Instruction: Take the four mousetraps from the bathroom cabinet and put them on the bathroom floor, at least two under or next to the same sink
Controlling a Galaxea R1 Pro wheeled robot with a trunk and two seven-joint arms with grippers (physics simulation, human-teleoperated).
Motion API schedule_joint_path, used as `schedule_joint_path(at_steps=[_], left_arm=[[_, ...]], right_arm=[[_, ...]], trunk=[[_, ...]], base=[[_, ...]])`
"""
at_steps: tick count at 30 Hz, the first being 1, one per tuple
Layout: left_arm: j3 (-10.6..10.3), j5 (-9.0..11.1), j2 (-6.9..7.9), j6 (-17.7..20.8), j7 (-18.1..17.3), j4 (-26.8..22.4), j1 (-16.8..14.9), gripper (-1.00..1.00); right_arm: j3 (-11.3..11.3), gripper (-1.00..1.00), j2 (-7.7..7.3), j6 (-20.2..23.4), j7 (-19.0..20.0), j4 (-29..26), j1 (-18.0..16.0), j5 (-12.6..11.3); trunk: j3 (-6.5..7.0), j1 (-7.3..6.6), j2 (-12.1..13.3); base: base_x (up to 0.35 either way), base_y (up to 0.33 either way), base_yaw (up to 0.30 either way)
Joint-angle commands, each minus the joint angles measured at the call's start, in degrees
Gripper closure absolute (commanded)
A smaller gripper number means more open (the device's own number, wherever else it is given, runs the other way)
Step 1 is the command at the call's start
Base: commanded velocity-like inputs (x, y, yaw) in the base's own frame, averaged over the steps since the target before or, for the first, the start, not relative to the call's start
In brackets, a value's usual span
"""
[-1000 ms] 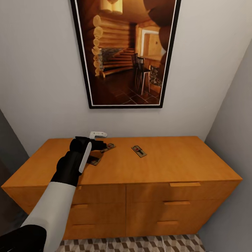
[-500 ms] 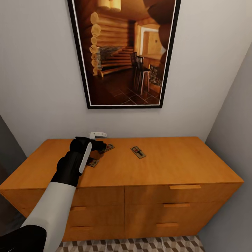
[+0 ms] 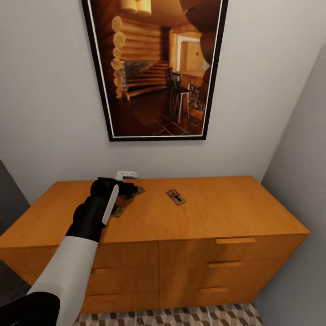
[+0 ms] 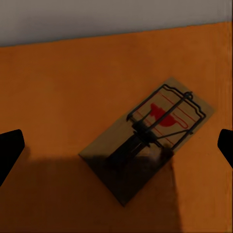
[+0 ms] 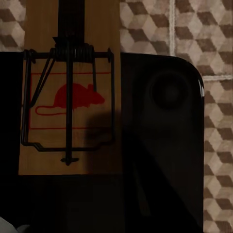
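The left tool (image 3: 129, 189) hovers open over a trap (image 4: 148, 133) lying flat on the cabinet (image 3: 217, 213) top; the right tool's state cannot be told, another trap (image 5: 70, 92) against it. Next, seemingly: descend, close.

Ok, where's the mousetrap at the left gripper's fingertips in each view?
Head view: mousetrap left of centre on the cabinet, at the left gripper.
Left wrist view: mid-picture, between the fingertips.
Right wrist view: a different trap, over floor tiles.
Shared landmark: cabinet top meeting wall.
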Motion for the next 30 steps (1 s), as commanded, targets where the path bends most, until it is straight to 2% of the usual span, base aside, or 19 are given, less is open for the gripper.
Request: schedule_joint_path(at_steps=[1, 6, 30], left_arm=[[-0.1, -0.1, 0.0, 0.2, 0.2, 0.0, 0.0, -1.0], [-0.1, 0.0, 0.0, 0.2, 0.2, -0.1, 0.0, -1.0], [-0.1, 0.0, 0.0, 0.2, 0.1, 0.0, 0.0, -1.0]], right_arm=[[-0.1, 1.0, 0.0, -0.1, 0.0, -0.1, 0.0, 0.2], [-0.1, 1.0, 0.01, -0.1, -0.1, -0.1, 0.0, 0.2], [-0.1, 1.0, 0.0, -0.1, -0.1, -0.1, 0.0, 0.2]], trunk=[[-0.01, 0.0, 0.0], [0.11, 0.0, 0.0], [0.12, 0.0, 0.0]], base=[[0.0, 0.0, -0.234], [0.0, 0.0, -0.157], [0.0, 0.0, -0.004]])
